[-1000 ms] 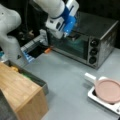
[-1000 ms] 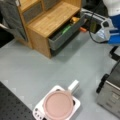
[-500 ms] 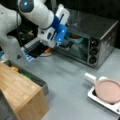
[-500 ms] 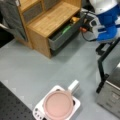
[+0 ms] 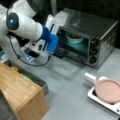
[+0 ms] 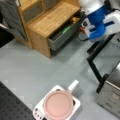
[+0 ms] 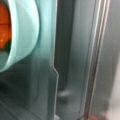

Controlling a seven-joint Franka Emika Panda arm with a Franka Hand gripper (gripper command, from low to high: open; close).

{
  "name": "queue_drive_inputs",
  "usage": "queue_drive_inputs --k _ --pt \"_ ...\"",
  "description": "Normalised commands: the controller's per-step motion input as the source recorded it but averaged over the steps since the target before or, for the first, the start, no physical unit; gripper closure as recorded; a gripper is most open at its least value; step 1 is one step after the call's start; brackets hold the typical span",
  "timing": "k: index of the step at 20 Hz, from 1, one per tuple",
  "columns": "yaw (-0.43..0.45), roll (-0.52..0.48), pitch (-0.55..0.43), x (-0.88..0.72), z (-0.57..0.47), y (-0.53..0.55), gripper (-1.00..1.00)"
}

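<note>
The gripper [image 5: 57, 47] hangs at the mouth of the open oven [image 5: 100, 37], which stands along the tabletop's far edge in a front view; the blue wrist and fingers blur together there, so whether the fingers are released or clenched cannot be told. Inside the oven sits a teal bowl [image 5: 73, 39] with something orange in it, and the wrist view shows that bowl [image 7: 22, 35] close by, apart from the oven's inner wall [image 7: 75, 62]. The lowered door [image 5: 62, 53] lies just under the gripper, so a low sweep could knock it or catch on its edge. A hasty pull near the bowl could tip it and spill the orange contents. The black cable [image 5: 22, 58] trailing below the arm could snag. The pan [image 5: 108, 90] near the tabletop's front right corner and the wooden cabinet [image 6: 50, 20] stand well apart from the gripper and seem safe.
</note>
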Motion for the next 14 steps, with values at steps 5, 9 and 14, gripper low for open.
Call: queue_drive_inputs --k 5,9,14 --pt "0.128 -0.063 -0.121 0.0 -0.25 -0.25 -1.0" --pt "0.126 -0.079 -0.098 0.02 -0.21 -0.25 -1.0" --pt "0.151 -0.089 -0.094 0.04 -0.2 -0.25 -1.0"
